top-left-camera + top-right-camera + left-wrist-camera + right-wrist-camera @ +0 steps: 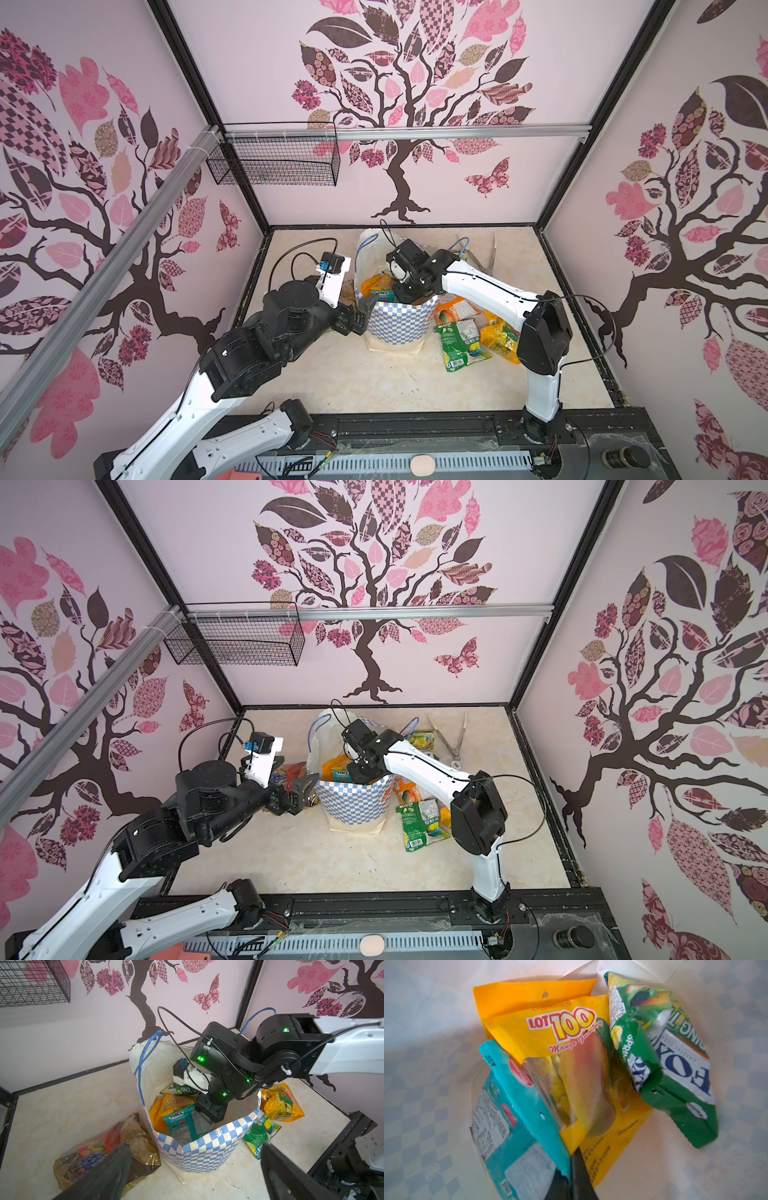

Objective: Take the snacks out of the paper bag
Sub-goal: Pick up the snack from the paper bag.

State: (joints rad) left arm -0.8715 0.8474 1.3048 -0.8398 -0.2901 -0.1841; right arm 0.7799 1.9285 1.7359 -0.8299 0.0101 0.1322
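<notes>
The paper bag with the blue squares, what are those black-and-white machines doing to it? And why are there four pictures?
Those are two robot arms, each ending in a two-fingered pincher called a gripper. Two pictures look down from above, from cameras side by side, so they look almost alike. The other two come from small cameras on the arms' wrists. The paper bag stands on the table. The right gripper is inside it; its wrist camera sees a teal packet, a yellow mango packet and a green packet there. It is shut and seems to pinch the teal packet's edge. The left gripper hangs open beside the bag, holding nothing. Already out on the table lie a green snack, a yellow snack and a dark brown-red snack.
</notes>
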